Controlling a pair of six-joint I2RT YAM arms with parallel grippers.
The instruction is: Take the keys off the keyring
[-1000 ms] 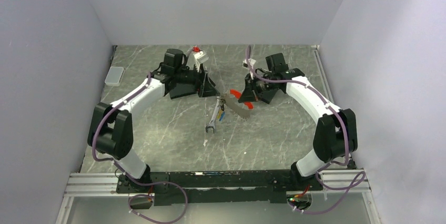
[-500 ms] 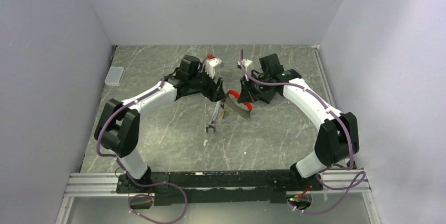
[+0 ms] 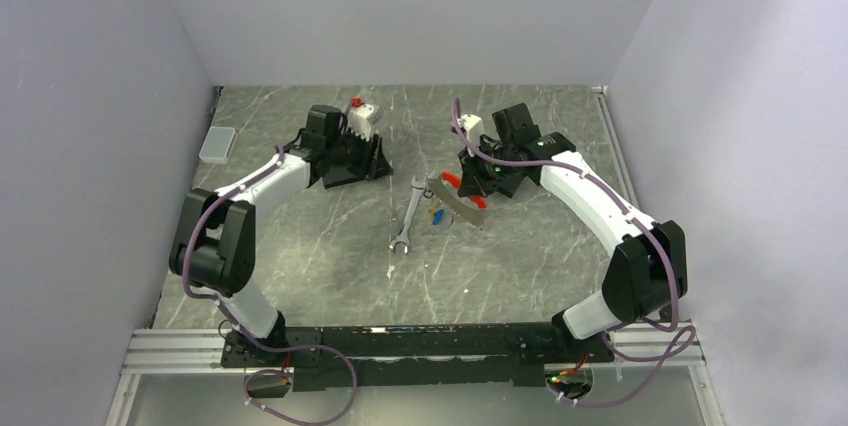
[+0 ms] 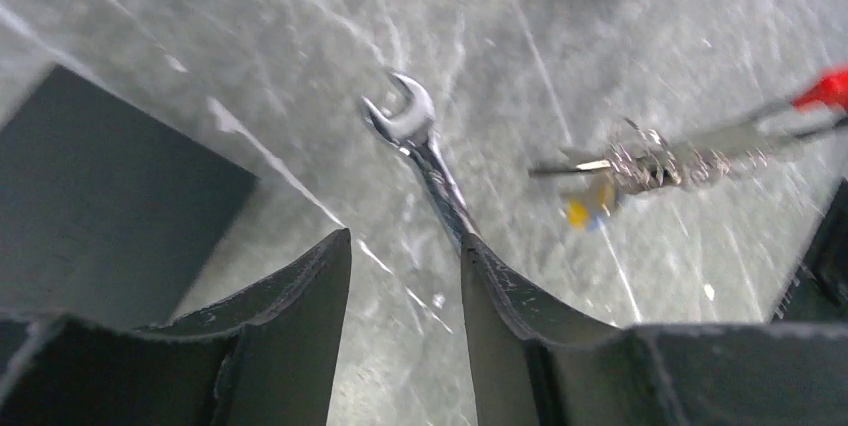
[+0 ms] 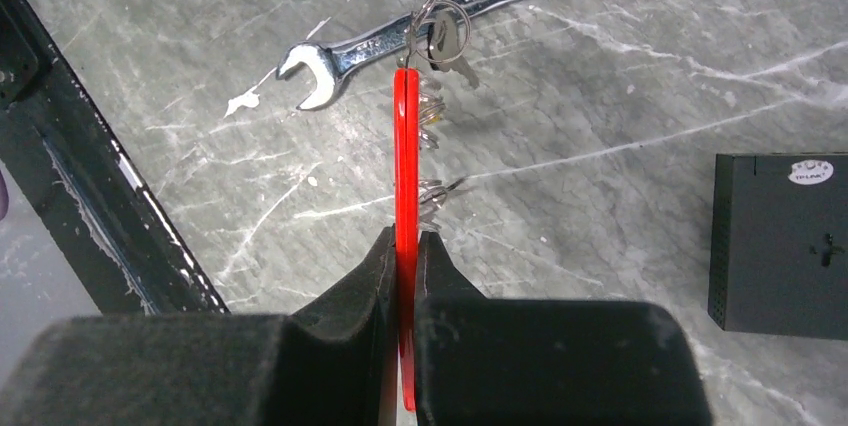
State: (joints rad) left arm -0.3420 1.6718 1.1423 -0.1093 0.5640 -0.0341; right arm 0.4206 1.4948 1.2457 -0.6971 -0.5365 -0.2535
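Note:
The keyring [image 3: 462,206] is a grey curved strap with red parts, held well above the table. My right gripper [image 3: 470,182] is shut on its red tab [image 5: 405,146]. The keys [image 3: 433,212] hang from its thin ring at the left end. They show silver in the right wrist view [image 5: 441,41]. In the left wrist view the keys [image 4: 600,196] are blurred, with a yellow and blue head. My left gripper [image 3: 383,163] is open and empty, well left of the keyring. Its fingers [image 4: 405,236] frame the long silver wrench [image 4: 418,136].
The wrench [image 3: 407,218] lies on the marble table under the keys and also shows in the right wrist view [image 5: 440,16]. A small white box [image 3: 217,144] sits at the far left by the wall. A black box [image 5: 780,242] stands to the right.
My left gripper reached in to the keyring half a second ago, then pulled back left and is now empty. My right gripper still holds the keyring in about the same place.

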